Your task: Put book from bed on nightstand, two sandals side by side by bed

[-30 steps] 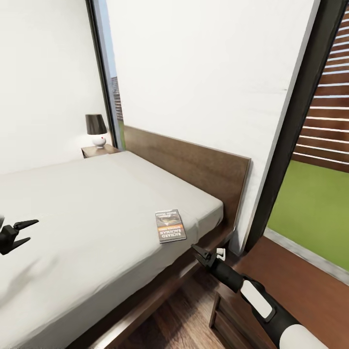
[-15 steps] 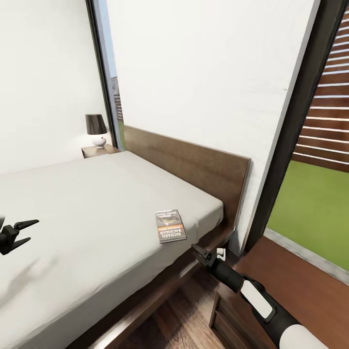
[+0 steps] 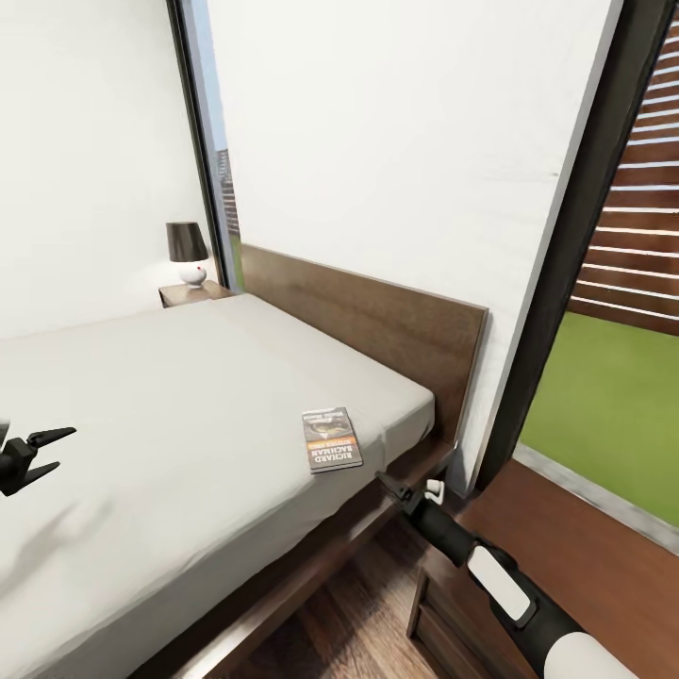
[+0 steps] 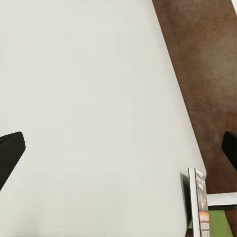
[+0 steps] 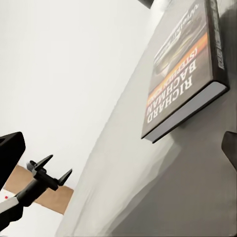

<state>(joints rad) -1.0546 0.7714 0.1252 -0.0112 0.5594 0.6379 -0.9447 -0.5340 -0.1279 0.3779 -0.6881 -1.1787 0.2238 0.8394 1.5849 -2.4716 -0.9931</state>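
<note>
The book (image 3: 332, 438) lies flat on the light-grey mattress of the bed (image 3: 170, 415), up near the right-hand corner by the headboard (image 3: 377, 321), just in from the mattress edge. Its cover is up, with an orange band and white lettering that in the right wrist view reads "RICHARD" (image 5: 183, 74).

The right gripper (image 3: 394, 488) sits low at the bed's side, just past the mattress corner and a little below the book, near it but not touching. Its fingers point toward the bed; in the right wrist view the two dark finger tips (image 5: 10, 150) stand at opposite edges of the frame, wide apart, with the book between them and farther off. Nothing is held.

The left gripper (image 3: 45, 451) hangs over the left part of the mattress, well apart from the book. Its two pointed fingers (image 3: 52, 437) are spread in a clear V, with nothing between them. The right wrist view catches that same gripper (image 5: 49, 173) in the distance, its prongs parted.

Far across the bed, a nightstand (image 3: 193, 292) stands at the far side by the wall, carrying a lamp (image 3: 187, 250) with a dark shade. At the near right, a second dark wood surface (image 3: 585, 566) sits beside the right arm, under the window (image 3: 613, 358).
</note>
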